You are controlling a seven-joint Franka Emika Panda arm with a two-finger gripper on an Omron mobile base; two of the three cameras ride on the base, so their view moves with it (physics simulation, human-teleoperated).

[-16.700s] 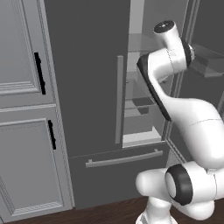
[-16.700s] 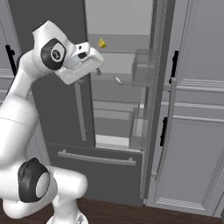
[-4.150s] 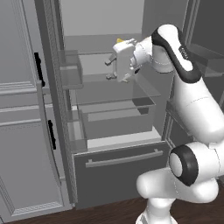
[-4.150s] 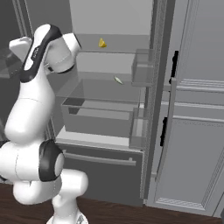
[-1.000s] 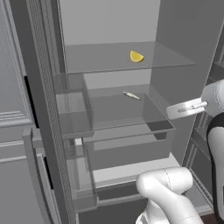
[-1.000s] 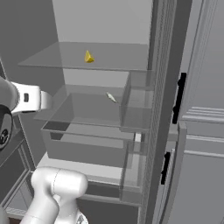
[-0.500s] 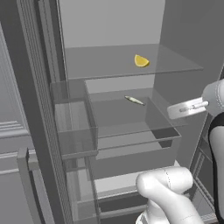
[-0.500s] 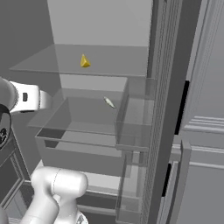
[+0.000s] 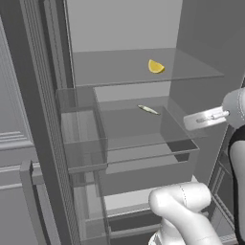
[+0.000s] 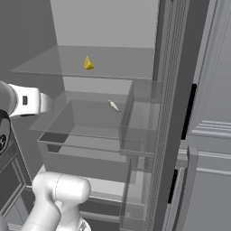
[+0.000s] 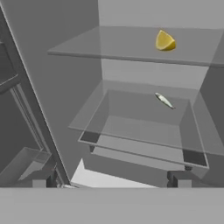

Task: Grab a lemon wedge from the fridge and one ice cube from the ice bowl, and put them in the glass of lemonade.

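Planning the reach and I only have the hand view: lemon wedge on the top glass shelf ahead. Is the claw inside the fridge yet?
Observer: No. The left base view shows the claw outside the fridge, short of the clear drawer and lower than the lemon wedge.
Operator: Anything on the right of the opening?
Observer: In the right base view a clear door bin juts out beside the drawer on that side.
Operator: And past it?
Observer: A light grey cabinet with a black handle.
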